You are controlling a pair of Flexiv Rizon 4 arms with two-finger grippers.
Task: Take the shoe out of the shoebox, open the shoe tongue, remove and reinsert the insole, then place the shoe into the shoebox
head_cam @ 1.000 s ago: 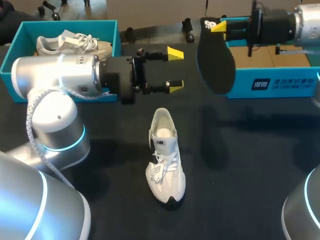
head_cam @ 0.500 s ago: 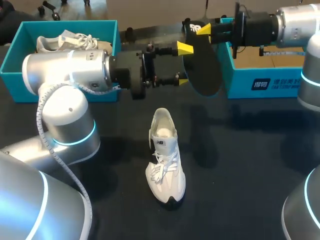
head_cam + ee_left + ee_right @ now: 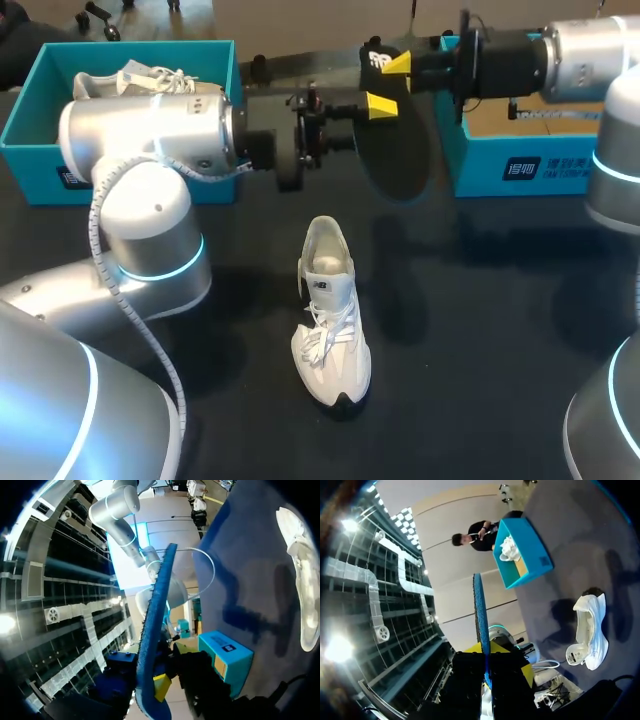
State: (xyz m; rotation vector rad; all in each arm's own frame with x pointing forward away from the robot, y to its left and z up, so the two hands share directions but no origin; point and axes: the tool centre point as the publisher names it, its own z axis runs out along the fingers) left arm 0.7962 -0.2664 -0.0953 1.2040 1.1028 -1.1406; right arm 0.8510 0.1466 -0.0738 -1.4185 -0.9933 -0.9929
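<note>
At the upper left, the teal left box (image 3: 40, 165) holds the other shoe (image 3: 150, 85). The left arm (image 3: 150, 135) lies in front of it. The left gripper (image 3: 378, 122) sits at top centre, spread either side of the dark insole (image 3: 395, 165). In its wrist view one yellow fingertip (image 3: 161, 687) lies against the insole. The insole hangs upright above the desk (image 3: 480, 330), its top end pinched by the right gripper (image 3: 393, 63), which comes in from the upper right. Lower down in mid-frame, the white shoe (image 3: 330, 315) stands on the desk, toe toward the bottom edge, well apart from both boxes. The right box (image 3: 540, 165) sits at the upper right, under the right arm (image 3: 570, 50).
</note>
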